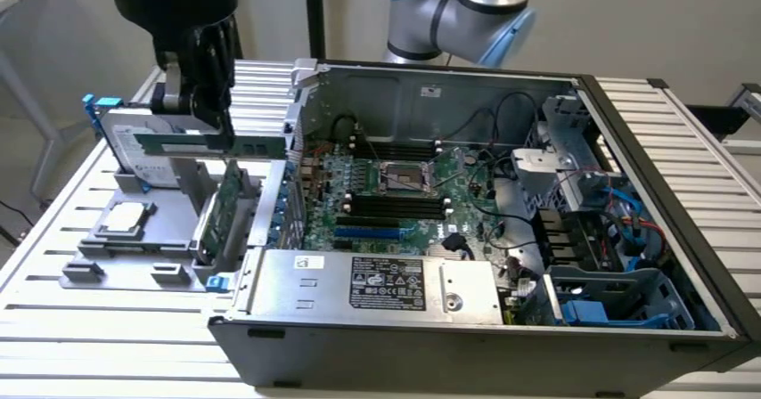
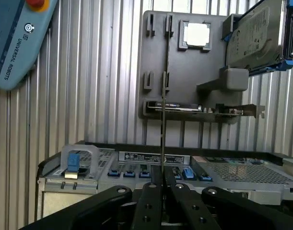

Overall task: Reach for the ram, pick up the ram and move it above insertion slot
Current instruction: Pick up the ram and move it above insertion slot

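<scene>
Gripper (image 2: 163,184) nearly closed, fingers (image 2: 151,191) pinching the ram (image 2: 163,120), seen edge-on as a thin line from the wrist camera. In the exterior view the ram (image 1: 208,142) hung level in the gripper (image 1: 212,114), lifted clear above the grey parts holder (image 1: 119,248) at that view's left, close beside the open computer case (image 1: 666,194). Beyond, the dark memory slots (image 1: 393,205) on the motherboard (image 1: 393,225). Judgement: carry it level, stick parallel to the slots, high enough to clear the case wall.
</scene>
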